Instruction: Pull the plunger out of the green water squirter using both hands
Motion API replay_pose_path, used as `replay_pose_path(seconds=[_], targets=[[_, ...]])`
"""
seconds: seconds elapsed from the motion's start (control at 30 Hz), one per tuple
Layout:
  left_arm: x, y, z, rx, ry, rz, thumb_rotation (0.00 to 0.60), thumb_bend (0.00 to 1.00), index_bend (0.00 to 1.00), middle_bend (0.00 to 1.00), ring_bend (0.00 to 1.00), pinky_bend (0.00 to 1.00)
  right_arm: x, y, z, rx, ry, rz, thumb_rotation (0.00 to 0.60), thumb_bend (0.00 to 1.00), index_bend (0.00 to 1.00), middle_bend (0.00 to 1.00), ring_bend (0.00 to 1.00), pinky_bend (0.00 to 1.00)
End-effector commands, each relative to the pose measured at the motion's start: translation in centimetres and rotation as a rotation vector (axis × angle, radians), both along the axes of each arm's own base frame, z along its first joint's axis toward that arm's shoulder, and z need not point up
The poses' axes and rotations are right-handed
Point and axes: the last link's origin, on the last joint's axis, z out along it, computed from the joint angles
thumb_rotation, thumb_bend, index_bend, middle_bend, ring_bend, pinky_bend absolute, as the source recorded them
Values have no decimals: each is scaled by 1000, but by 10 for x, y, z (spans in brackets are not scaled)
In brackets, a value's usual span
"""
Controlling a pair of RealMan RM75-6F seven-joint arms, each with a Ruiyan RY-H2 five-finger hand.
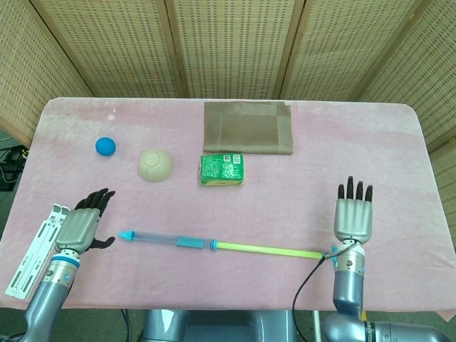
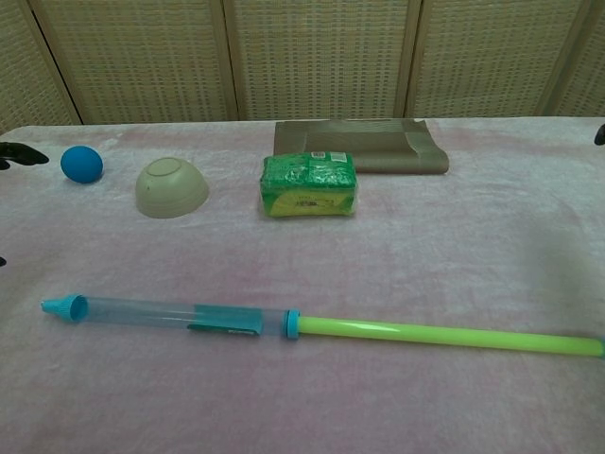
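Fingers [image 1: 355, 191] on the right hand [image 1: 354, 219] are straight and spread, holding nothing; those of the left hand [image 1: 82, 226] are likewise released and apart. Neither hand touches the squirter.

Largest first: the pink desk [image 1: 399, 142] carries everything. A brown folded cloth [image 1: 248, 127] lies at its far side. The green water squirter [image 1: 167, 241] lies flat near the front edge between the two hands, its clear barrel with a blue nozzle tip pointing toward the left hand. Its yellow-green plunger [image 1: 269, 249] is drawn far out of the barrel, with its free end close beside the right wrist. Behind it sit a green packet [image 1: 221, 169], an upturned beige bowl [image 1: 155, 165] and a small blue ball [image 1: 105, 146]. A white slotted plate [image 1: 32, 249] lies at the left edge of the desk.

Judging by this, the pulling is done or nearly so, and the toy is set down. If the rod must come fully free, the next move calls for regripping barrel and plunger end and drawing them apart.
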Motion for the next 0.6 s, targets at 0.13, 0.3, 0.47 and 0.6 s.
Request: replay_pose_path(seconds=[0.13, 0.3, 0.47, 0.6], targets=[[-19, -17, 8, 65, -67, -18, 600, 225, 33, 0, 0, 80, -12, 12, 11, -31, -94, 99, 600, 196, 143, 5, 10, 31], [-36, -34, 15, 114, -73, -80, 600, 224, 3, 0, 0, 7, -26, 32, 16, -3, -216, 216, 600, 196, 129, 0, 0, 0], [-56, -53, 22, 182, -42, -137, 600, 222, 0, 0, 0, 0, -49, 57, 22, 31, -363, 408, 600, 191, 81, 0, 0, 0], [-70, -64, 24, 233, 24, -184, 600, 218, 0, 0, 0, 0, -73, 72, 27, 7, -385, 481, 600, 181, 64, 0, 0, 0]])
